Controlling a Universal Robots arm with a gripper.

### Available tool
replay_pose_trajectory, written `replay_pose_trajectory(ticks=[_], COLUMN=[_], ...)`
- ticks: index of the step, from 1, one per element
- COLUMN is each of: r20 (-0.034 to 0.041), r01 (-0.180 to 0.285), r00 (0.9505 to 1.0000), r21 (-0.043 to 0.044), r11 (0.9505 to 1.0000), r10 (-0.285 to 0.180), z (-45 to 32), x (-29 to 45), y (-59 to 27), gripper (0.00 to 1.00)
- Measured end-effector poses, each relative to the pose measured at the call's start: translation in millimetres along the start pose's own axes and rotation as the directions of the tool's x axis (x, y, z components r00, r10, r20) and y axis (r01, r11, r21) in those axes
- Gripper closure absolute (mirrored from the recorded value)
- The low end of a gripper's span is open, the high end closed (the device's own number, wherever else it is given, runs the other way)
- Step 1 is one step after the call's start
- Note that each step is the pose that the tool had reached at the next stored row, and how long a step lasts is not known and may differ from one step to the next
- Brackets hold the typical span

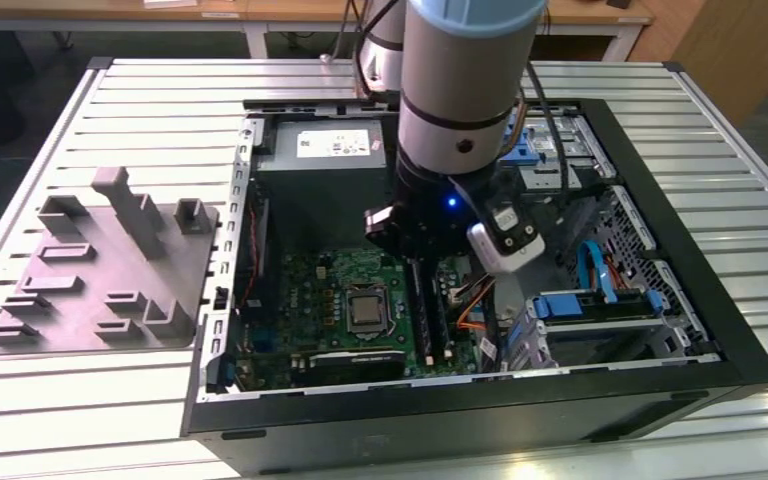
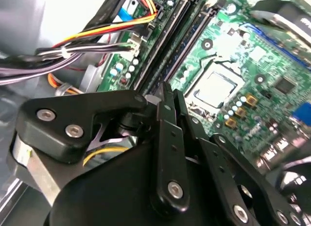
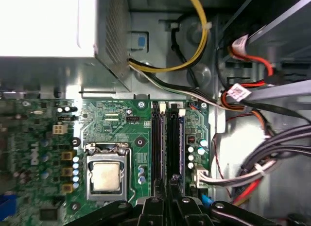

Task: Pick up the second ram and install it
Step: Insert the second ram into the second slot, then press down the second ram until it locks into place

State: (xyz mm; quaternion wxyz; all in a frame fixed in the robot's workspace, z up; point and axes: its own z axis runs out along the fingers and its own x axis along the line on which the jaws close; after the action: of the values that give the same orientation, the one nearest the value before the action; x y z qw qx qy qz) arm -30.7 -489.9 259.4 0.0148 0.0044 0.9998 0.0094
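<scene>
My end effector (image 2: 165, 97) nearest lens in second wrist view, black linkages close together, fingertips down over memory slots (image 2: 182, 34). Closed or gripping: cannot tell. Second ram (image 3: 180, 138) appears seated on edge in slot beside processor socket (image 3: 107, 175), directly below fingertips. Open computer case (image 1: 678, 385) lies on slatted worktop (image 1: 157, 90); grey fixture tray (image 1: 104, 265) at exterior view's left.

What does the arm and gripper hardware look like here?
Arm: silver-grey cylindrical segments with a black band, a small blue light on the dark wrist, and a white camera module on the side. Gripper: matte black linkage plates joined by silver screws.
</scene>
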Motion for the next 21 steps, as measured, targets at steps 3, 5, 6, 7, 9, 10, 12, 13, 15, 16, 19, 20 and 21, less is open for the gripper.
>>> replay_pose_trajectory(ticks=[3,5,6,7,9,10,12,13,15,16,19,20,21], r20=[0.0000,0.0000,0.0000,-0.0001,0.0000,0.0000,0.0000,0.0000,0.0000,0.0000,0.0000,0.0000,0.0000], r01=[0.000,0.000,0.000,0.000,0.000,0.000,0.000,0.000,0.000,0.000,0.000,0.000,0.000], r00=[1.0000,1.0000,1.0000,1.0000,1.0000,1.0000,1.0000,1.0000,1.0000,1.0000,1.0000,1.0000,1.0000], r21=[0.0000,0.0001,0.0001,0.0001,0.0001,0.0001,0.0001,0.0001,0.0001,0.0001,0.0001,0.0001,0.0001], r11=[1.0000,1.0000,1.0000,1.0000,1.0000,1.0000,1.0000,1.0000,1.0000,1.0000,1.0000,1.0000,1.0000], r10=[0.000,0.000,0.000,0.000,0.000,0.000,0.000,0.000,0.000,0.000,0.000,0.000,0.000], z=[-5.1,-5.5,-5.9,-5.9,-6.0,-6.0,-6.0,-6.0,-6.0,-6.1,-6.1,-6.1,-6.2], x=[-0.2,-0.2,-0.2,-0.2,-0.2,-0.2,-0.2,-0.2,-0.2,-0.2,-0.2,-0.2,-0.2], y=[0.1,0.1,0.1,0.1,0.1,0.1,0.1,0.1,0.1,0.1,0.1,0.1,0.1], gripper=[0.82,0.82,0.82,0.82,0.82,0.82,0.82,0.82,0.82,0.82,0.89,0.90,0.90])
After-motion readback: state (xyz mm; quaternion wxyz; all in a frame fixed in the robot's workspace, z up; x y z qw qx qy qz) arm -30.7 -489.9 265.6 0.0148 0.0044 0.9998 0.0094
